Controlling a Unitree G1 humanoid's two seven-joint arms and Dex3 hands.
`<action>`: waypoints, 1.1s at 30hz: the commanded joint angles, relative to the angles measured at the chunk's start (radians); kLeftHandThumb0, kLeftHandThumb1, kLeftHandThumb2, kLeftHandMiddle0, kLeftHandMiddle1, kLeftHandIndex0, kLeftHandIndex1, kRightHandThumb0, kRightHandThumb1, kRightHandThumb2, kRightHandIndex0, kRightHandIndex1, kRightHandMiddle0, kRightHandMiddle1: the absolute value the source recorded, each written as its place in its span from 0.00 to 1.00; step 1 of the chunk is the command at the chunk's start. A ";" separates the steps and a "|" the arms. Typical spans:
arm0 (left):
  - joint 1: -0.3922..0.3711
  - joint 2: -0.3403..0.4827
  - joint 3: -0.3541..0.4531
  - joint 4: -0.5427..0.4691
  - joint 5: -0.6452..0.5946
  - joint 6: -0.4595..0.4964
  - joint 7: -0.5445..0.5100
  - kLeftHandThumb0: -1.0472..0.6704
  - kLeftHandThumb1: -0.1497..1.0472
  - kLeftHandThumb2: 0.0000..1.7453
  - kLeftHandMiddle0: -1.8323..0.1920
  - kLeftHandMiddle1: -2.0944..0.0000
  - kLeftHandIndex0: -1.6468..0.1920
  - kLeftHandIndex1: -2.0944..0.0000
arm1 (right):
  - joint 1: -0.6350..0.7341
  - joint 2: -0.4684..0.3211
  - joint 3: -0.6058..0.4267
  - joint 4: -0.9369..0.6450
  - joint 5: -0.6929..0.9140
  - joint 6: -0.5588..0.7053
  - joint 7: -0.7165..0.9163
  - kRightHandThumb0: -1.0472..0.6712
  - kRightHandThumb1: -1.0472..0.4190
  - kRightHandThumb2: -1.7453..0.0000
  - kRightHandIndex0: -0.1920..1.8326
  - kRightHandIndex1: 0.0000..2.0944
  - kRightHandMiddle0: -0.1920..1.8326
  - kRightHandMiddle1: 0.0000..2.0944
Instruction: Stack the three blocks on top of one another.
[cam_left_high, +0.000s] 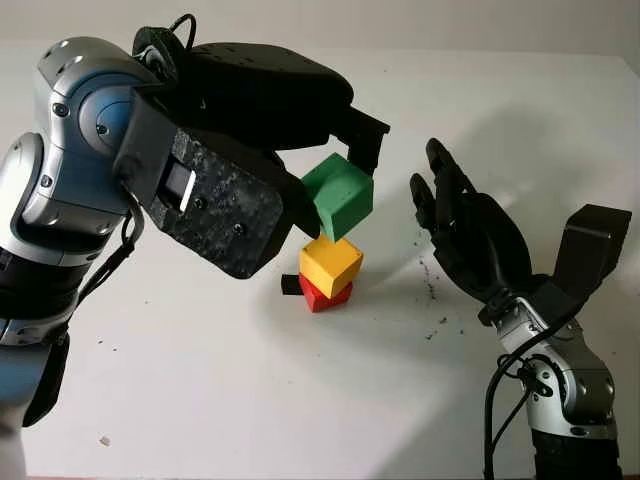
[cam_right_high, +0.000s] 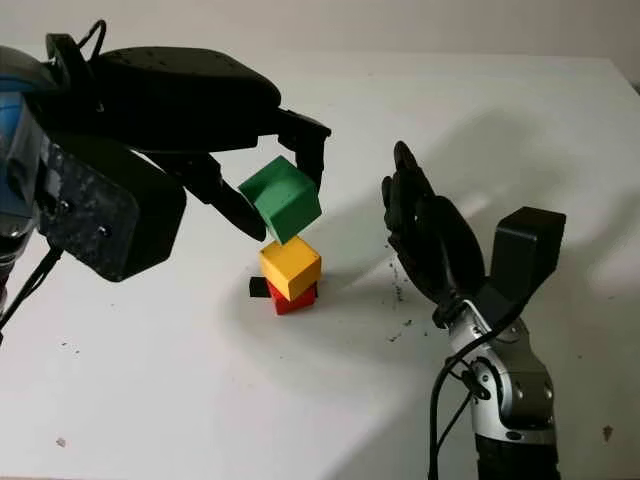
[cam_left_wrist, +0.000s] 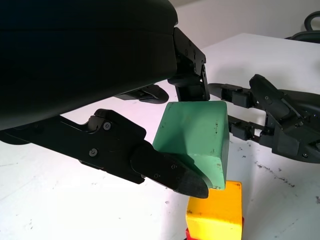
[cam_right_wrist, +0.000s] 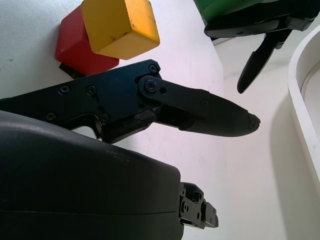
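Note:
A yellow block sits on a red block near the middle of the white table. Just above them hangs a tilted green block, and my left hand is shut on it. In the left wrist view the green block is held between black fingers with its lower corner close over the yellow block. My right hand is open, upright, a little to the right of the stack. The right wrist view shows the yellow block on the red block.
A small black piece lies against the left side of the red block. Dark specks are scattered on the table between the stack and my right hand. A white curved rim shows in the right wrist view.

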 joint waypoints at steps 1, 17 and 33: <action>0.002 0.011 -0.002 -0.029 0.010 0.010 -0.009 0.37 1.00 0.09 0.72 0.99 0.73 0.33 | 0.004 -0.007 0.004 0.000 -0.005 -0.013 0.006 0.18 0.00 0.60 0.00 0.00 0.00 0.00; 0.053 0.009 0.002 -0.007 0.007 -0.029 0.010 0.37 1.00 0.12 0.71 0.97 0.75 0.30 | 0.023 -0.003 0.004 -0.027 -0.005 0.000 -0.011 0.18 0.00 0.61 0.00 0.00 0.00 0.00; 0.072 -0.020 -0.031 0.011 0.049 -0.022 0.049 0.40 1.00 0.10 0.70 0.97 0.74 0.32 | 0.030 -0.011 0.000 -0.039 0.003 0.009 -0.003 0.18 0.00 0.61 0.00 0.00 0.00 0.00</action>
